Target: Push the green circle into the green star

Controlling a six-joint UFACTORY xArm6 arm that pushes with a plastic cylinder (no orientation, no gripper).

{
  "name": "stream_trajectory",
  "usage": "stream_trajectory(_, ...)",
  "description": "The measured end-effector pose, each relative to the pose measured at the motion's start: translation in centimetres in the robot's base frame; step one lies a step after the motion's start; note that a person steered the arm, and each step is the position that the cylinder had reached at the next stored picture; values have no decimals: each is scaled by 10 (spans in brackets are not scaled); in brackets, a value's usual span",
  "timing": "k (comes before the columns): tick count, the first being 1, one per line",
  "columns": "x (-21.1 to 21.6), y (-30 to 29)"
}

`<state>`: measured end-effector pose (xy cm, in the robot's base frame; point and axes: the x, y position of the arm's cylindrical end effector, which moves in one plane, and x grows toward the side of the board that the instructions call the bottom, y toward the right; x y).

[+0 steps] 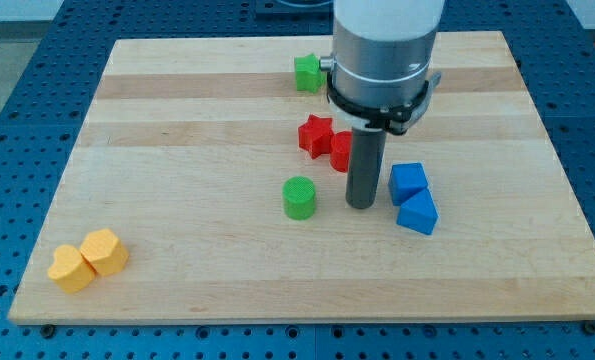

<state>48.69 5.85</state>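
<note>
Camera view, everything placed off the green circle (pixel 299 197). Sits mid-surface, clear of all neighbours. Target green star (pixel 309 72) well up toward the view's top, slightly to the view's right, partly tucked behind the arm housing. My tip (pixel 361 205) down just to the view's right of the circle, not touching it, wedged between circle and the two blue blocks: blue cube (pixel 408 182), second blue block (pixel 418 213) below it, shape unclear. No hand on this rig, just a rod, so nothing to report as wide, narrow or holding.

Step in hand, as judged: get behind the circle. Need tip on the circle's bottom side, then push toward the view's top, biased slightly right. Risk: red star (pixel 315 134) and red cylinder (pixel 343 150) sit close to that line; glancing contact likely unless line kept left of them.

Two yellow blocks (pixel 87 259) far off at bottom left, irrelevant. Surface (pixel 177 120): pale wooden board. Around it: blue perforated bench (pixel 17 90).
</note>
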Motion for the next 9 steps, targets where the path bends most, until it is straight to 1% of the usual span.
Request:
stream_trajectory(1, -26, 20)
stream_trajectory(2, -35, 37)
stream_trajectory(3, -65, 37)
stream_trajectory(6, -63, -4)
stream_trajectory(7, -63, -4)
stream_trajectory(8, -52, 10)
stream_trajectory(9, -1, 8)
